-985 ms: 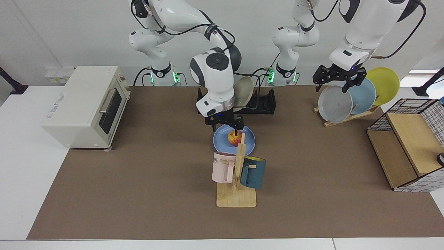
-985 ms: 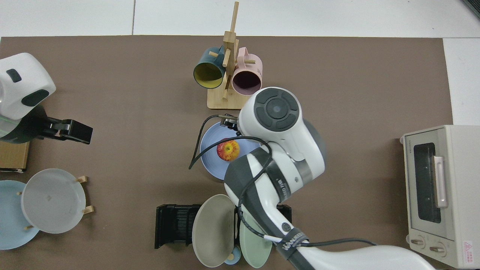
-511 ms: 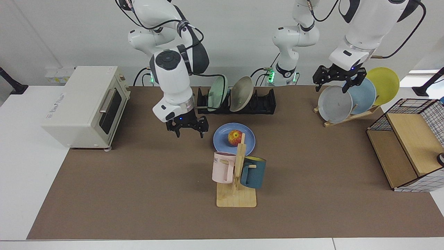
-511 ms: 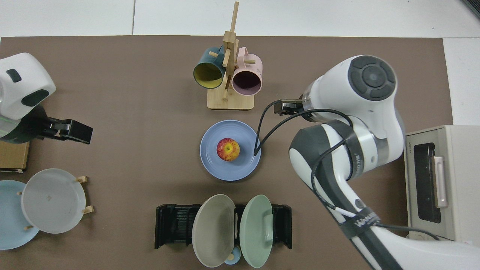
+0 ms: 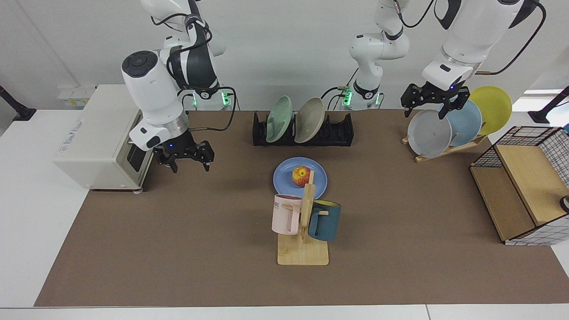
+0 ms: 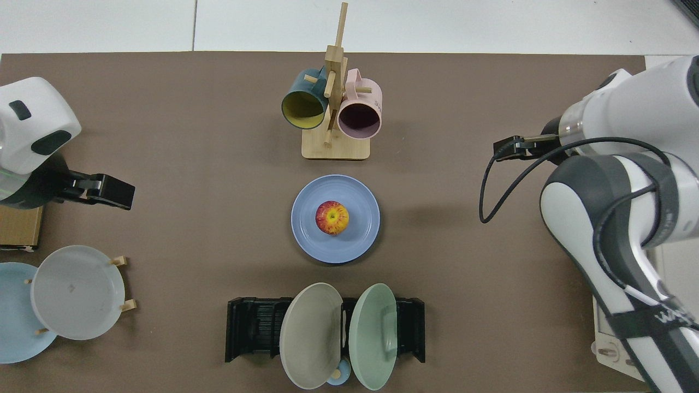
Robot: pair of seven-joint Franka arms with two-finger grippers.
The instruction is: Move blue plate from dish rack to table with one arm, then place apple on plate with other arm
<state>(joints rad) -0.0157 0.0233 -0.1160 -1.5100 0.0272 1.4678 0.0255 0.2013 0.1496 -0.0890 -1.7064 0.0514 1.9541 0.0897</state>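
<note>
Toaster oven (image 5: pixel 109 135) at the bench edge, door shut. Wooden mug stand (image 5: pixel 304 231) carries a pink mug (image 5: pixel 286 214) and a dark blue mug (image 5: pixel 324 220). Slanted wooden plate rack (image 5: pixel 444 149) holds grey (image 5: pixel 429 133), pale blue (image 5: pixel 466 119) and yellow (image 5: pixel 492 106) plates. Wire-sided wooden box (image 5: pixel 524 186) nearby.

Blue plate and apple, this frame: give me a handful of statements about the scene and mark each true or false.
1. The apple sits on the blue plate. True.
2. The blue plate stands in the dish rack. False: it lies flat on the table, in front of the rack.
3. The right gripper holds the apple. False: it hangs empty by the toaster oven, jaws open.
4. The dish rack holds a green plate and a beige plate. True.
5. The left gripper is above the grey plate on the wooden plate rack. True.
</note>
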